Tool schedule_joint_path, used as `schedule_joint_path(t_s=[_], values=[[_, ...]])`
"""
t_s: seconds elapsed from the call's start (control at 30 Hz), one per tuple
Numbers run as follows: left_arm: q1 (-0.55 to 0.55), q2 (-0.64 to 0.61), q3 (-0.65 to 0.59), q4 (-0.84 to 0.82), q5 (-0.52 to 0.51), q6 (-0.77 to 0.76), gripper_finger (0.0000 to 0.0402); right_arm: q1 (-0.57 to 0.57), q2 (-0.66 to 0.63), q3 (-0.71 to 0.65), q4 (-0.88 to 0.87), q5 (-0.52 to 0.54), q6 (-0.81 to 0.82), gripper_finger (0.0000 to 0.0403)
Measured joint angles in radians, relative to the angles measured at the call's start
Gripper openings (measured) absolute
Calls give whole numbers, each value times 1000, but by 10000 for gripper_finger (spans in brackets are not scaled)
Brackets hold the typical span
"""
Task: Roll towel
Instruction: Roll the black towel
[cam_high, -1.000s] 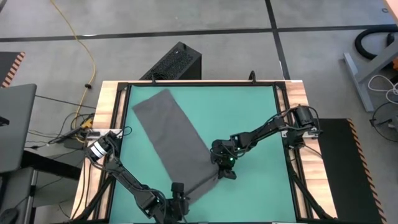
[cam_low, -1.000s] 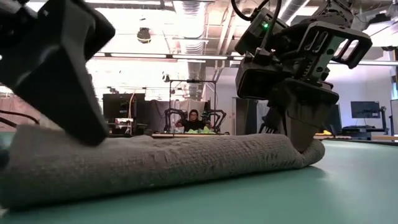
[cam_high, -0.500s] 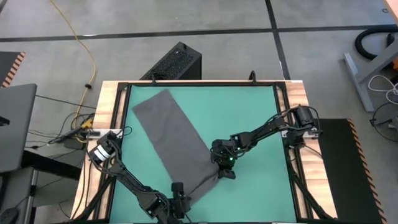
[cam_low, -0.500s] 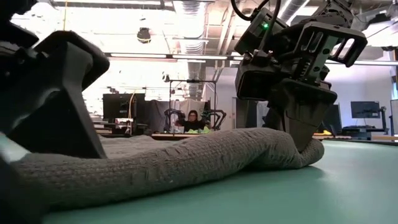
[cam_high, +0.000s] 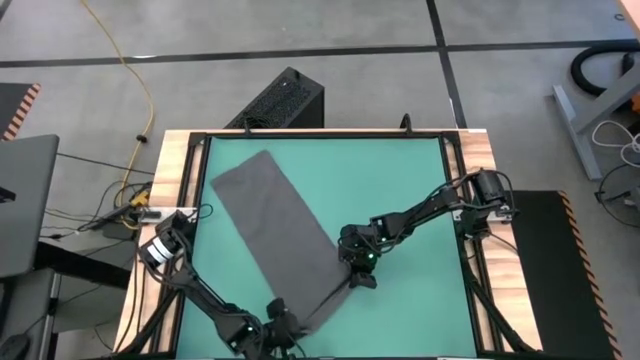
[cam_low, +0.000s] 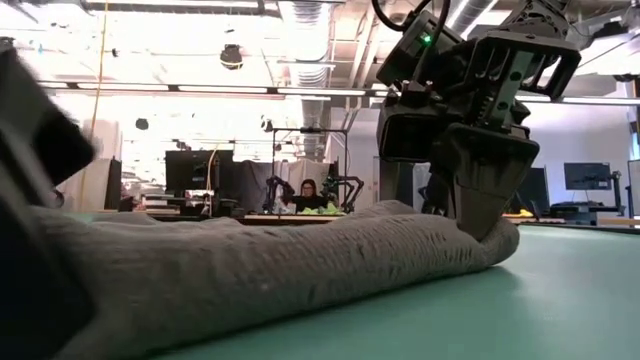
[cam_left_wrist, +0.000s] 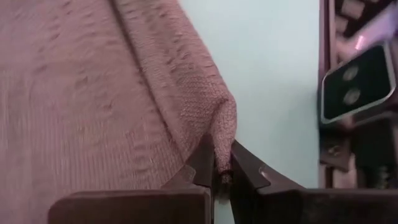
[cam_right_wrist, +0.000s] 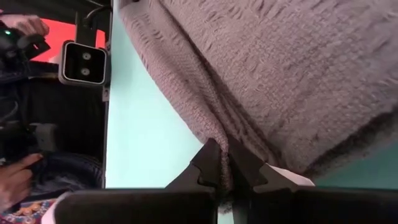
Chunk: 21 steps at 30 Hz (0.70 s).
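Note:
The dark grey towel (cam_high: 285, 230) lies as a long strip on the teal mat (cam_high: 400, 190), slanting from the far left toward the near middle. Its near end is doubled over into a thick roll (cam_low: 300, 265) that rests on the mat. My left gripper (cam_high: 281, 320) is at the near edge, shut on the roll's left end. My right gripper (cam_high: 360, 278) is shut on the roll's right end (cam_low: 490, 240). In the low view my left gripper (cam_low: 30, 250) fills the left side and hides that end. My left gripper pinches the corner of the towel's folded near end (cam_left_wrist: 225, 140) between its two fingers (cam_left_wrist: 205, 165). Several layers bunch into a point at the fingertips. The cloth runs away from the fingers and lies on the mat. My right gripper pinches the fold at the roll's right end (cam_right_wrist: 214, 134) between its two fingers (cam_right_wrist: 208, 162), slanting down from above. Several layers are gathered there. That end rests on the mat (cam_low: 500, 245), and the roll runs from it toward my left gripper.
The table's wooden frame (cam_high: 170, 200) borders the mat on all sides. A small camera (cam_left_wrist: 360, 81) stands at the near edge, close to my left gripper. Bare mat lies to the right of the towel. A person sits far off in the room (cam_low: 307, 190).
My left gripper has gone toward the table's near edge and a little left, and has just shut on the towel's corner. The roll between the two grippers sagged in the middle and now runs straighter and thicker. My right gripper has kept its place.

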<state>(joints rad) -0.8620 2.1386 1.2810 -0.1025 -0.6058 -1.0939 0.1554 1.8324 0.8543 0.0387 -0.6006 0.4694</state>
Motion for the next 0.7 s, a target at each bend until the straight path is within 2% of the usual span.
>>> schedule_joint_path(t_s=[0.2, 0.33, 0.4, 0.53, 0.7], values=[[-48, -11, -166, 291, -152, -236, 2, 24, 0, -1, -2, -1, 30, 33], [-35, -17, -226, 404, -170, -305, 2, 35, 0, -2, 14, 2, 34, 51], [-20, -19, -230, 422, -140, -314, 1, 37, 0, -2, 19, 3, 32, 64], [18, -31, -227, 415, -12, -341, 1, 18, -3, 3, 14, -21, 16, 103], [29, -51, -228, 349, 17, -427, 1, -7, -51, 3, -41, -44, -46, 162]])
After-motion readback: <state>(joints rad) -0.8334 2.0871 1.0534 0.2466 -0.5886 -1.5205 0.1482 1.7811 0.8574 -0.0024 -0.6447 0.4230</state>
